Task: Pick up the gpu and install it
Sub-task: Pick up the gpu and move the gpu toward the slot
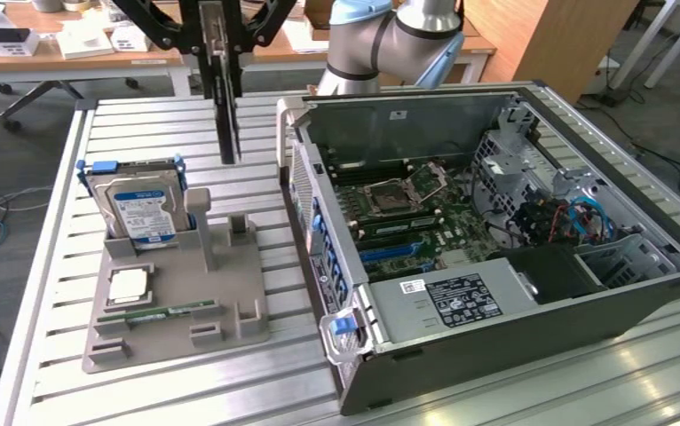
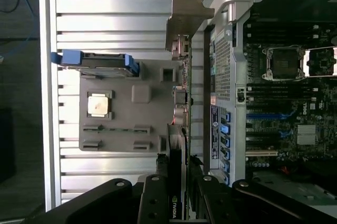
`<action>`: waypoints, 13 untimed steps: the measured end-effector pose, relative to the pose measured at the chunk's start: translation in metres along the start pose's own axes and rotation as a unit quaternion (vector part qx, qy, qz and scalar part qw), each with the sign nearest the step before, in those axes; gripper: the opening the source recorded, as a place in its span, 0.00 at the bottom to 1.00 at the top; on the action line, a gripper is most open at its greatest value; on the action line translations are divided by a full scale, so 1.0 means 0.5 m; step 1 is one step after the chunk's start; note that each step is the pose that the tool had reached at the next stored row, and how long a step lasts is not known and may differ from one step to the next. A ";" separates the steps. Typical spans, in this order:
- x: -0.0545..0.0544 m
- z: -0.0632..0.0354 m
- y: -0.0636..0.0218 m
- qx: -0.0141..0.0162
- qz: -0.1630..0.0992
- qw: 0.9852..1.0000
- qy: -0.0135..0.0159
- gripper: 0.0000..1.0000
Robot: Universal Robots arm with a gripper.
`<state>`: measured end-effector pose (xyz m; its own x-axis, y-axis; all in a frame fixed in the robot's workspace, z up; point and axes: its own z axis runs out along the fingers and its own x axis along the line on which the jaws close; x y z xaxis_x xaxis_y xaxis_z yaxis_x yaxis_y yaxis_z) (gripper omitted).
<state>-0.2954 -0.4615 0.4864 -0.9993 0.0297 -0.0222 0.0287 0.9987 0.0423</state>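
- Gripper (image 1: pixel 220 55): fingers pressed onto both faces of the gpu (image 1: pixel 230 124), pinching its upper part. The card hangs straight down from the fingers, on edge and upright.
- Wrist view: the gripper (image 2: pixel 178 170) looks down the length of the gpu (image 2: pixel 181 97). The pale bracket is at the far end, level with the card's upper part, away from the fingers.
- Table (image 1: pixel 32 266): slatted metal, carrying everything listed below.
- Drive (image 1: pixel 138 209): stands upright in a blue-edged carrier at the rear of the holder, on the exterior view's left.
- Holder (image 1: pixel 227 306): grey, flat on the table. A square chip (image 1: pixel 127 284) and a narrow green RAM stick (image 1: pixel 156 313) lie on it.
- The gpu hangs over the slats between the holder and the case, alongside the holder's right edge and just beside the case's rear panel. It is apart from both, and its lower end appears clear of the slats.
- Case (image 1: pixel 624 302): lies on its side on the exterior view's right, side panel off, board (image 1: pixel 417 209) exposed.
- Arm (image 1: pixel 375 35): stands behind the case.
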 end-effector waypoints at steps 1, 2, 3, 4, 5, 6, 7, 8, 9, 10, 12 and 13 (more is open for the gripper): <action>0.000 -0.003 0.000 0.000 0.000 1.000 0.000 0.26; 0.000 -0.005 0.000 0.000 0.000 1.000 0.000 0.26; 0.000 -0.008 0.000 0.000 0.000 1.000 0.000 0.26; 0.000 -0.010 0.000 0.000 0.000 1.000 0.000 0.26; 0.000 -0.012 0.000 0.000 0.000 1.000 0.000 0.26; 0.000 -0.014 0.001 0.000 0.000 1.000 0.000 0.26; 0.000 -0.017 0.001 0.000 0.000 1.000 0.000 0.26; 0.000 -0.019 0.001 0.000 0.000 1.000 0.000 0.26; 0.000 -0.021 0.001 0.000 0.000 1.000 0.000 0.26; -0.001 -0.023 0.001 0.000 0.000 1.000 0.000 0.26; -0.001 -0.028 0.001 0.000 0.000 1.000 0.000 0.26; -0.001 -0.030 0.001 0.000 0.000 1.000 0.000 0.26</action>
<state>-0.2954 -0.4615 0.5014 -0.9993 0.0297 -0.0221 0.0287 0.9987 0.0422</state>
